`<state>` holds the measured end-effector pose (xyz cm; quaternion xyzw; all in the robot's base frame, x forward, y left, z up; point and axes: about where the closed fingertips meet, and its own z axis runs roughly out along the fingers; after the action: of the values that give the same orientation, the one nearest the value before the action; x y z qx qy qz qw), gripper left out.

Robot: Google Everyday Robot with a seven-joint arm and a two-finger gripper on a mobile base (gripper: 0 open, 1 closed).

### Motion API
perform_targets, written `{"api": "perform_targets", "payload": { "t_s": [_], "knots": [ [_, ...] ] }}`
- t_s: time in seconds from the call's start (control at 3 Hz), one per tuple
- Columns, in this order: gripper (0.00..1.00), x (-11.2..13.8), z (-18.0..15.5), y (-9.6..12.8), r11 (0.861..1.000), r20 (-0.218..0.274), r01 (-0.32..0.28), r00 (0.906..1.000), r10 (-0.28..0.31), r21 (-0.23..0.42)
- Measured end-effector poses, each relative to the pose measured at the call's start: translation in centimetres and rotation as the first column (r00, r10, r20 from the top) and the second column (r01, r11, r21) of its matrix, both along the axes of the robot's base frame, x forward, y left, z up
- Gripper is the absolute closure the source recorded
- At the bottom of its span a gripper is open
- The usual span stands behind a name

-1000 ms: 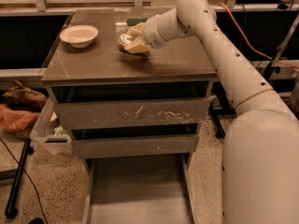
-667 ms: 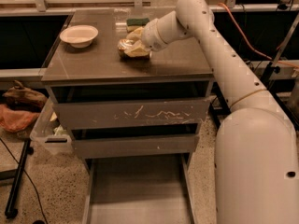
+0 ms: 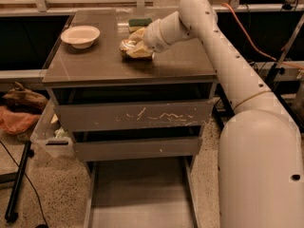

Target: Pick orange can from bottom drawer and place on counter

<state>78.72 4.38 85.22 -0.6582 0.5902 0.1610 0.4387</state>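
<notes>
My gripper [image 3: 135, 47] is over the middle of the counter [image 3: 95, 66], reached in from the right on the white arm. Its pale fingers [image 3: 138, 52] are slightly open around the orange can [image 3: 127, 45], which lies on its side with a silvery end facing left, at or just above the counter surface. The bottom drawer [image 3: 142, 196] is pulled out at the foot of the cabinet. Its flat grey floor shows nothing on it.
A white bowl [image 3: 80, 34] stands on the counter's left rear. A green-and-yellow sponge [image 3: 140, 22] lies behind the gripper. The scratched upper drawer [image 3: 133, 115] and middle drawer [image 3: 137, 147] are shut. A clear bin [image 3: 50, 134] and clutter sit left of the cabinet.
The gripper and can stay over the same place on the counter. They have lowered slightly, and the arm's lower body near the right edge has shifted slightly.
</notes>
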Motion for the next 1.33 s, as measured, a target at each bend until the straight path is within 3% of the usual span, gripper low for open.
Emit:
{"api": "perform_targets", "payload": {
  "t_s": [1.0, 1.33],
  "knots": [
    [0.12, 0.00, 0.00, 0.01, 1.000, 0.000, 0.000, 1.0000, 0.000, 0.000],
    [0.00, 0.00, -0.01, 0.02, 1.000, 0.000, 0.000, 1.0000, 0.000, 0.000]
  ]
}}
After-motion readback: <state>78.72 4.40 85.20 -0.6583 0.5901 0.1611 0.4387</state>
